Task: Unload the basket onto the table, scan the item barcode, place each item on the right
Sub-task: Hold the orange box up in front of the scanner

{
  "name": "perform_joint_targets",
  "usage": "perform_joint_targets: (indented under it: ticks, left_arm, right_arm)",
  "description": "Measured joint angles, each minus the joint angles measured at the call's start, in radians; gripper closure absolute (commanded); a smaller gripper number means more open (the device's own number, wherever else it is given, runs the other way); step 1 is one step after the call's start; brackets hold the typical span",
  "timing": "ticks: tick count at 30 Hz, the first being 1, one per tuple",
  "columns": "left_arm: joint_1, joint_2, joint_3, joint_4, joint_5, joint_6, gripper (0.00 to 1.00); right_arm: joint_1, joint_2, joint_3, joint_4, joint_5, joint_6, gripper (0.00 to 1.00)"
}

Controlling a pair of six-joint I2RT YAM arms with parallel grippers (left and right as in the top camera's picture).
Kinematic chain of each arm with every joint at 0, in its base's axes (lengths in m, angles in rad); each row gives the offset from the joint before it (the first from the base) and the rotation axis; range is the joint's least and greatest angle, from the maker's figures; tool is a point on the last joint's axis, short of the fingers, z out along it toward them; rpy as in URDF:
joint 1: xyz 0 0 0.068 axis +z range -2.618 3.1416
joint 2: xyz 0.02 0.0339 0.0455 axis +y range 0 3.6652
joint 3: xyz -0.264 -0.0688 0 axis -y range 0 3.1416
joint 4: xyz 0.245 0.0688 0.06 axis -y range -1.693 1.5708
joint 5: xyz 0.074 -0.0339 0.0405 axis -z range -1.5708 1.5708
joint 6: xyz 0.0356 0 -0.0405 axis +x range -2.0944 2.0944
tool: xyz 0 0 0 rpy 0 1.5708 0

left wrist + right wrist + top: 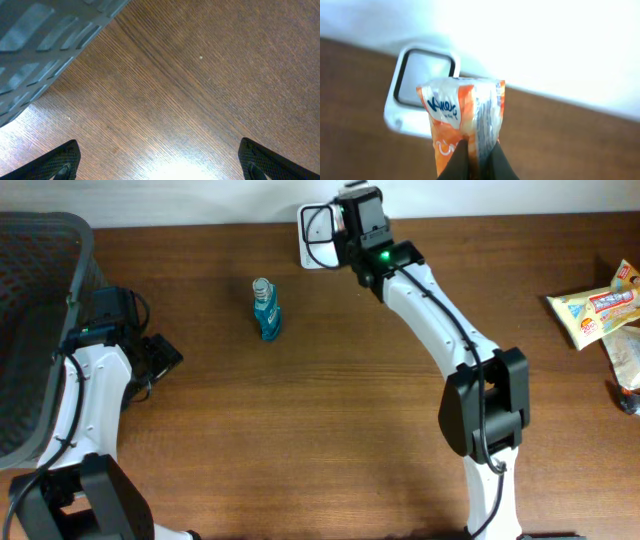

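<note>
**Orange packet held over the scanner, twelve o'clock edge**

Surface: dark brown wood-grain table (pixel 330 410), with a white wall (pixel 560 40) along its far side.

Count, overhead:
- One grey slatted basket (pixel 40 330) at nine o'clock.
- One teal bottle (pixel 266 310), upright, toward ten o'clock.
- One white scanner (pixel 315 230) at twelve.
- One yellow packet (pixel 595 310) at three o'clock, with a paler wrapper (pixel 625 360) just below it, cut off by the edge.

Right gripper (pixel 476 159): fingers pinched tight on the lower end of one orange packet (pixel 465 120), which is upright in front of the scanner window.

Left gripper (pixel 160 160): jaws spread wide, holding nothing, over bare wood beside the basket.
</note>
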Motion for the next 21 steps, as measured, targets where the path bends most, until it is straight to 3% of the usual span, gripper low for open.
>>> perform_joint_targets:
  ticks: [5, 9, 21]
  left_arm:
    - [0.0, 0.0, 0.0, 0.0, 0.001, 0.0, 0.01]
    - [0.0, 0.0, 0.0, 0.001, 0.0, 0.0, 0.01]
    - [0.0, 0.0, 0.0, 0.001, 0.0, 0.0, 0.01]
  right_arm:
    - [-0.002, 0.095, 0.005, 0.216, 0.013, -0.196, 0.96]
    - [-0.001, 0.174, 0.004, 0.291, 0.013, -0.323, 0.96]
    - [0.037, 0.194, 0.003, 0.46, -0.068, -0.525, 0.96]
